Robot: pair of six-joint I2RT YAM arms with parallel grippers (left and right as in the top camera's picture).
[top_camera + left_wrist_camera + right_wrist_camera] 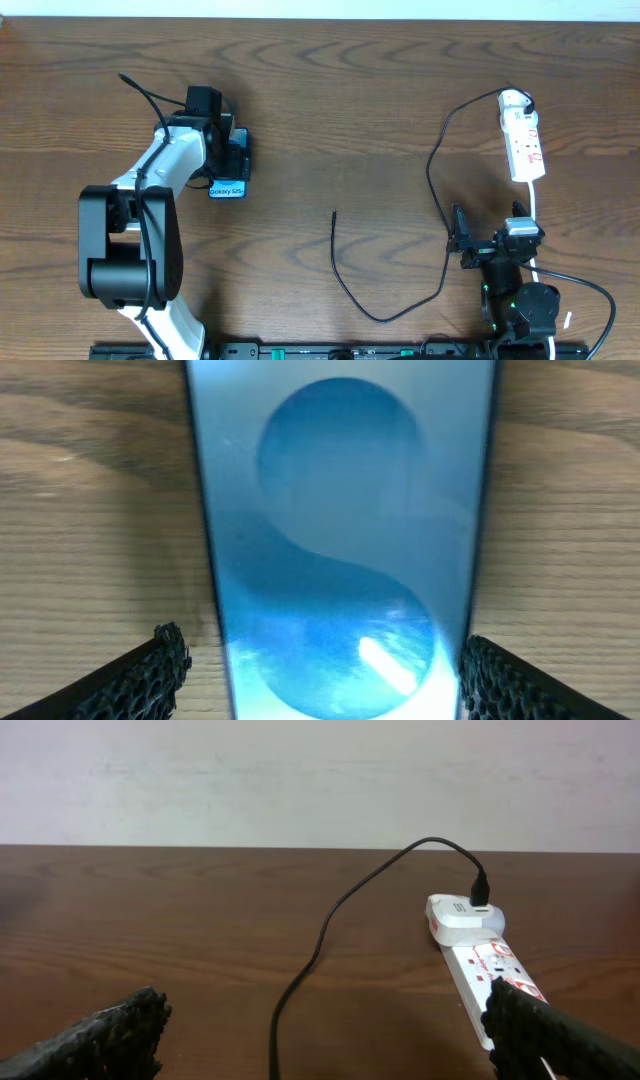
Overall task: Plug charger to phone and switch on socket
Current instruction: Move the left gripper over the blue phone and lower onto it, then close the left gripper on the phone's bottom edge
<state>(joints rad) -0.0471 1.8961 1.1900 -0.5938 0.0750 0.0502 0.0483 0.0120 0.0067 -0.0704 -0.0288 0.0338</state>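
The phone (228,188) lies on the wooden table at the left, its blue screen filling the left wrist view (340,540). My left gripper (233,158) is open and straddles it, one finger on each long edge (325,670). The charger cable (345,282) runs from a white adapter (462,915) in the far end of the socket (525,145) and loops across the table. Its free plug tip (334,214) lies loose at the middle. My right gripper (488,228) is open and empty (320,1040), just in front of the socket (475,970), with the cable (320,935) to its left.
The socket's white lead (537,205) runs down past the right arm towards the front edge. A thick black robot cable (590,290) curls at the front right. The left arm's base (228,351) stands at the front left.
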